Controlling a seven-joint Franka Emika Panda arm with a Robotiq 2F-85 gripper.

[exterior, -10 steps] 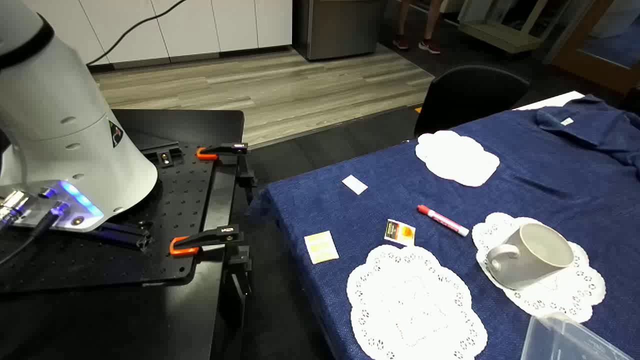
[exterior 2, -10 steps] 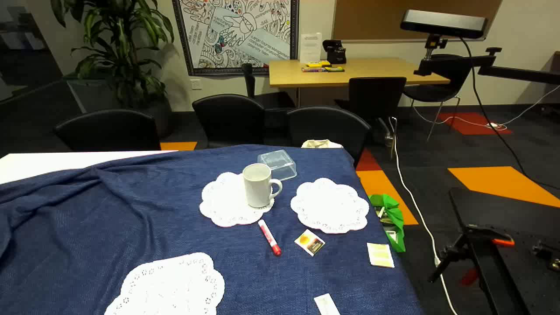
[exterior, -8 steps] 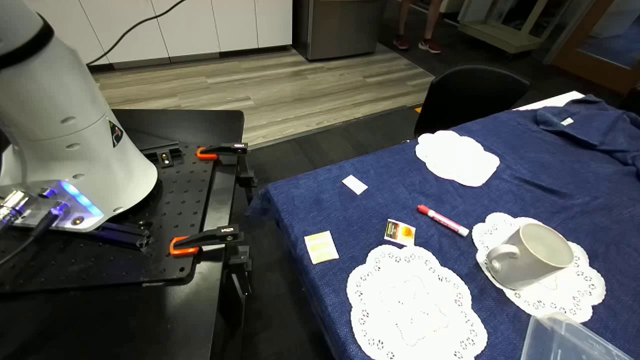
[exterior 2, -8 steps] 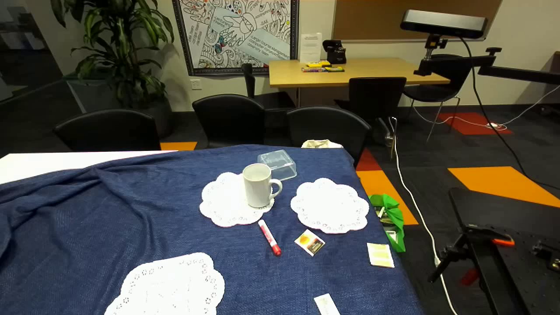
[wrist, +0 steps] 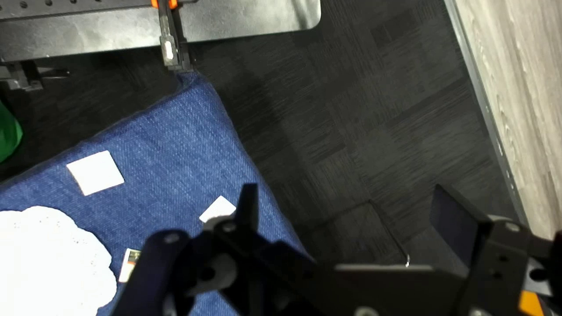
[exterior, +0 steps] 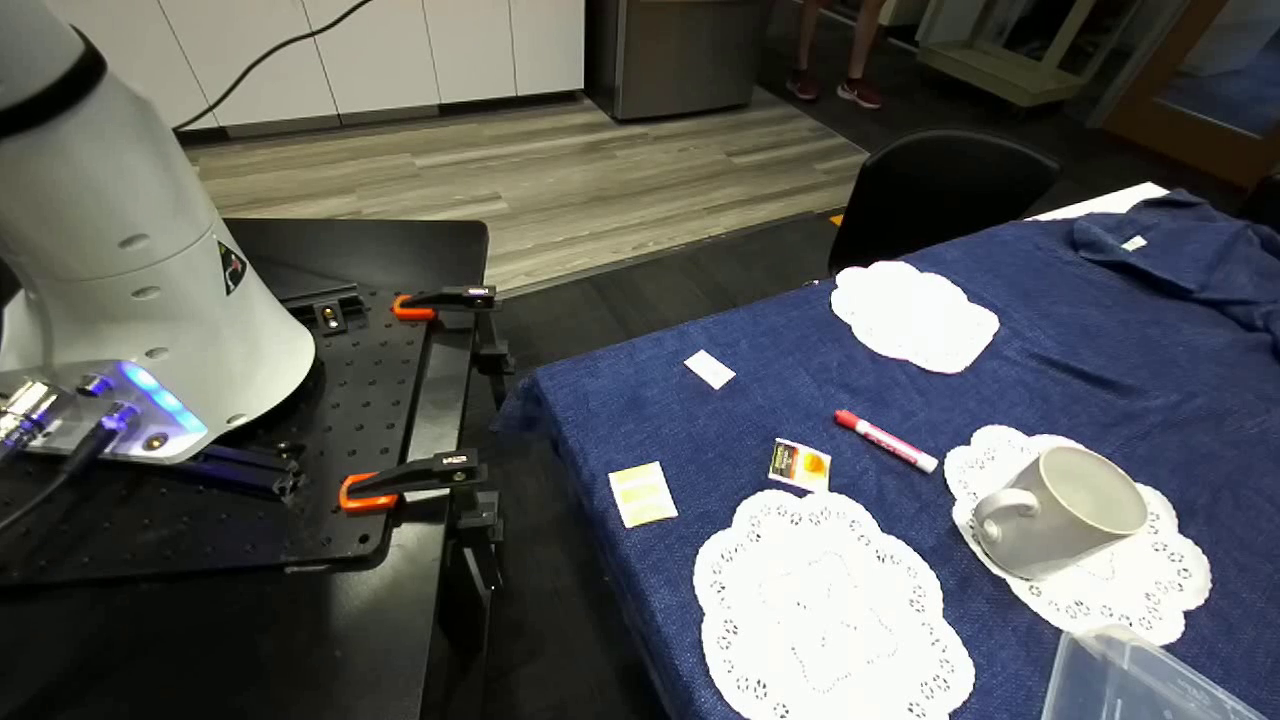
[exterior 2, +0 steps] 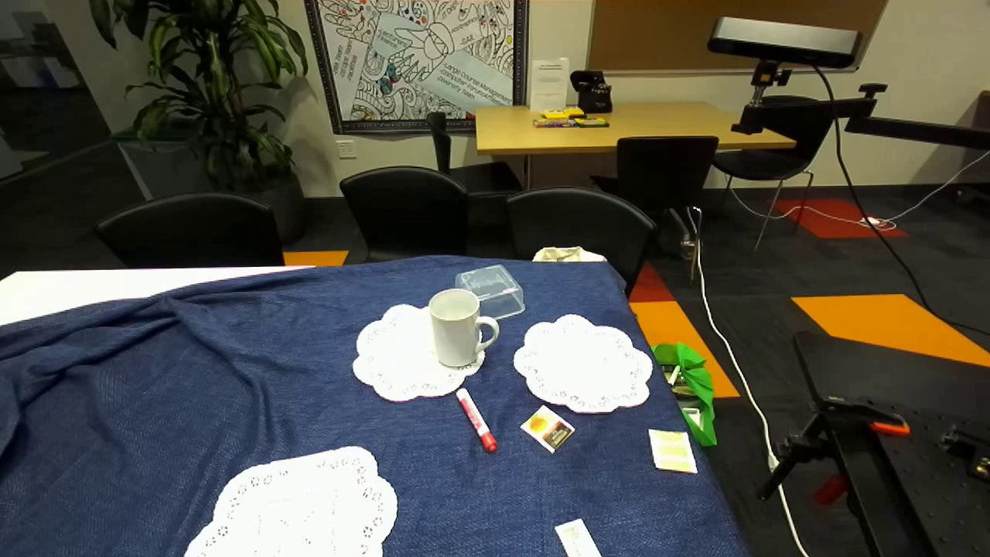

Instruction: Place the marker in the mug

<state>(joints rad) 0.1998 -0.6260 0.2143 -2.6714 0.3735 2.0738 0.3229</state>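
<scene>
Marker [exterior 2: 476, 420] and mug [exterior 2: 455, 329] are both on a big desk [exterior 2: 131, 286], the pen outside the mug. Dark carpet [exterior 2: 827, 267] with orange patches [exterior 2: 874, 317] spreads around it; in an exterior view pale planks [exterior: 560, 180] run up to white cabinets [exterior: 470, 50] and a steel appliance [exterior: 690, 60], with a person's legs [exterior: 867, 45] farther off. A light wall [exterior 2: 561, 35] bears a framed drawing [exterior 2: 425, 66] and a brown board [exterior 2: 735, 35].

Dark blue cloth [exterior 2: 464, 503] covers most of the desk, rumpled into folds towards one end, where a strip of white top shows. Apart from it stands a black bench [exterior: 330, 640] with the robot arm's white base [exterior: 150, 260]. Black chairs [exterior 2: 580, 224] are drawn up along the desk's edges. In the wrist view the claw [wrist: 344, 206] is released, its fingers [wrist: 459, 224] wide apart.

Three white lacy doilies [exterior: 830, 610] lie on the cloth, and a clear plastic box [exterior 2: 491, 292] sits behind the mug in an exterior view. Plain and cream, the mug stands upright on one doily. Smaller bits lie about: a yellowish square [exterior: 643, 494], a picture packet [exterior: 800, 465] and a white slip [exterior: 709, 369].

Slim and red, the marker lies flat on the cloth, just beside the mug's doily. One end is solid red; the pale tip points towards that doily. Its lettering is too small to read.
</scene>
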